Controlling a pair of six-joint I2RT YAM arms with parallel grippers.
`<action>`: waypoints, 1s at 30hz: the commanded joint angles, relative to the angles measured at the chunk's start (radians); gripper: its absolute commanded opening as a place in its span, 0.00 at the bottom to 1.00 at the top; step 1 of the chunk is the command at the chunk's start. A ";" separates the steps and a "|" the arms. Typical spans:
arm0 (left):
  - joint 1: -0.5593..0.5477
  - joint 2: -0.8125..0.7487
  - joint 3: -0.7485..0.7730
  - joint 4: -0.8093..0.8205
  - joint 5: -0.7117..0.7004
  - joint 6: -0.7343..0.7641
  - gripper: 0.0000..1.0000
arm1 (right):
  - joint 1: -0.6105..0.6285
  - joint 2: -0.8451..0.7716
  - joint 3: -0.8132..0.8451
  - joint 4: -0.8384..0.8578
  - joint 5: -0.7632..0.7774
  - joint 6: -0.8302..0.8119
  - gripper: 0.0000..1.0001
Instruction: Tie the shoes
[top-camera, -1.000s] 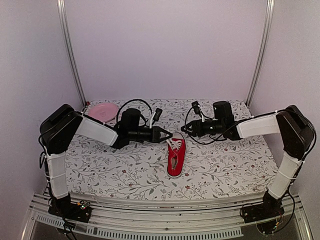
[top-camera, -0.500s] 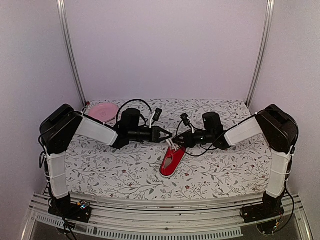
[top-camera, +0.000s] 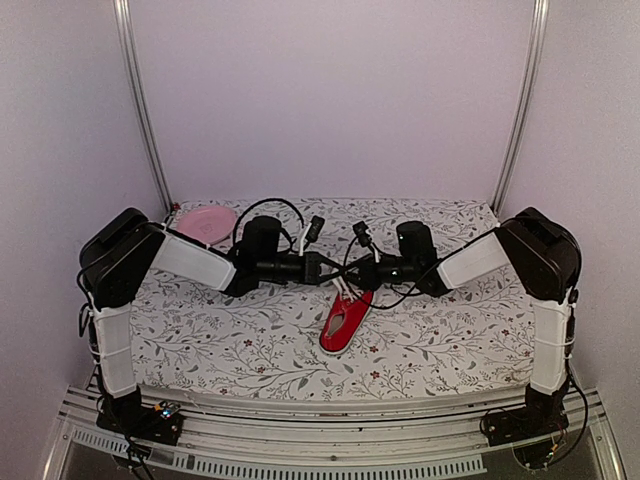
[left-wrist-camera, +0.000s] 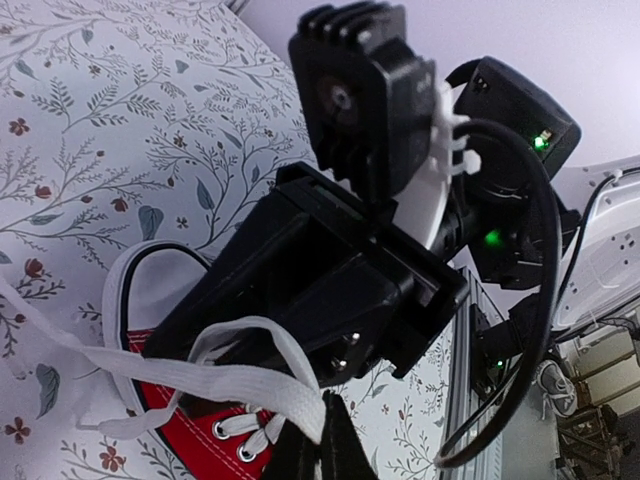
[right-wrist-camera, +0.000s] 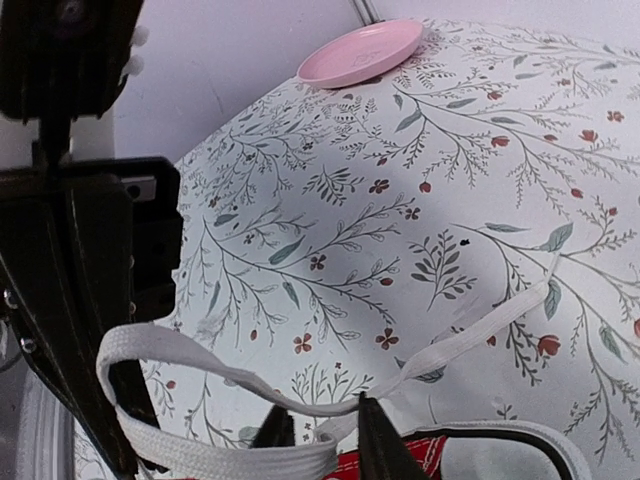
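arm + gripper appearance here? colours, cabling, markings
Left arm and right arm: white link shells, bulky black joint housings. Left gripper and right gripper are black, with black wrist cameras, looping black cables and white zip ties. Green LEDs glow on the right wrist.

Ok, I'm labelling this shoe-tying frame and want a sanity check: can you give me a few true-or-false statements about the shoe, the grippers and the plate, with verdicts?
1. The left gripper is shut on a white lace. True.
2. The shoe is blue. False: it is red.
3. A pink plate lies at the far left corner of the table. True.
4. The right gripper hangs near the table's right edge. False: it is mid-table, at the shoe's laces, facing the left gripper.
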 joint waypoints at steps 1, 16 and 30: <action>0.010 -0.007 0.028 -0.006 -0.009 0.007 0.00 | 0.005 0.013 0.024 0.031 -0.027 0.000 0.04; 0.001 -0.025 0.057 -0.114 -0.094 0.093 0.00 | -0.003 -0.373 -0.171 -0.288 0.253 -0.093 0.02; -0.024 -0.011 0.094 -0.158 -0.145 0.136 0.00 | 0.007 -0.512 -0.077 -0.478 -0.044 0.010 0.02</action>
